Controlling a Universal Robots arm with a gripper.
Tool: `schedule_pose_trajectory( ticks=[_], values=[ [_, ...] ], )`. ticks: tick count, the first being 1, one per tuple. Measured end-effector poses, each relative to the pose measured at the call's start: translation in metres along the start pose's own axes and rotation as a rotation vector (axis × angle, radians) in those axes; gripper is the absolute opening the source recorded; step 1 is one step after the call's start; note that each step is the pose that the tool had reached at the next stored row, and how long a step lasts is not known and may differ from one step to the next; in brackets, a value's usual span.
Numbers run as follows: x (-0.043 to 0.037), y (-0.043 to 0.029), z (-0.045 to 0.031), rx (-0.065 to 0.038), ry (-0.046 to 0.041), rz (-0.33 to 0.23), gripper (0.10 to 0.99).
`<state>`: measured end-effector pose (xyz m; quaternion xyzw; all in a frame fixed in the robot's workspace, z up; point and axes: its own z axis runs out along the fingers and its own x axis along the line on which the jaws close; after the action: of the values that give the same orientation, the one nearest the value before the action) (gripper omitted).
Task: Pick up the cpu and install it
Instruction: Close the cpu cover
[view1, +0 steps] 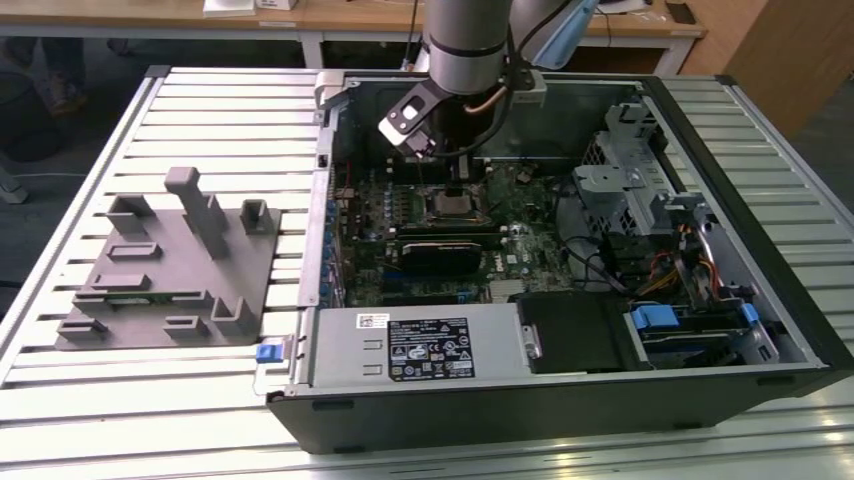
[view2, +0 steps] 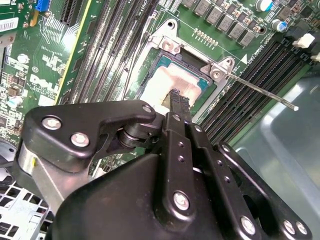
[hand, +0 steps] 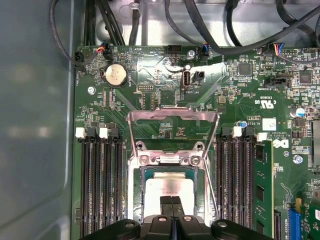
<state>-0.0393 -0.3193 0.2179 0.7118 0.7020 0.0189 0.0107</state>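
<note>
Room: Wooden desks (view1: 360, 18) stood behind the table, and a wooden wall panel (view1: 787, 50) rose by its far corner on the exterior view's right.
Table (view1: 200, 110): It was big, with a top made of long silver metal slats.
Computer case (view1: 561, 410): It was black and lay open on its side. It filled the table's half on the exterior view's right and reached from the far edge almost to the near edge.
Arm (view1: 467, 40): It was grey and round, and it came down from above into the far part of the case.
Grey tray (view1: 147, 290): It lay flat on the slats near the table's edge on the exterior view's left, well apart from the arm. It had blocks and posts sticking up.
Motherboard (hand: 150, 80): It was green and lay flat on the floor of the case.
Claw (hand: 172, 199): It was black, and its two fingers (view2: 176, 107) were pressed together with nothing between them. The tips were right over the cpu; I could not tell if they touched it.
Socket lid (hand: 172, 114): This metal frame was flipped up and open.
Cpu (hand: 167, 186): It was a silvery square that lay flat in the open socket, in the middle of the motherboard, between the rows of long black slots (hand: 100, 180).
Coin battery (hand: 115, 75): It was round and shiny, near the far edge of the motherboard.
</note>
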Motion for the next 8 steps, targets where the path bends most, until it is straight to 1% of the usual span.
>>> schedule_pose_trajectory(
  ticks=[8],
  values=[
    [0.0000, 0.0001, -0.0016, 0.000, 0.0001, 0.000, 0.106]
  ],
)
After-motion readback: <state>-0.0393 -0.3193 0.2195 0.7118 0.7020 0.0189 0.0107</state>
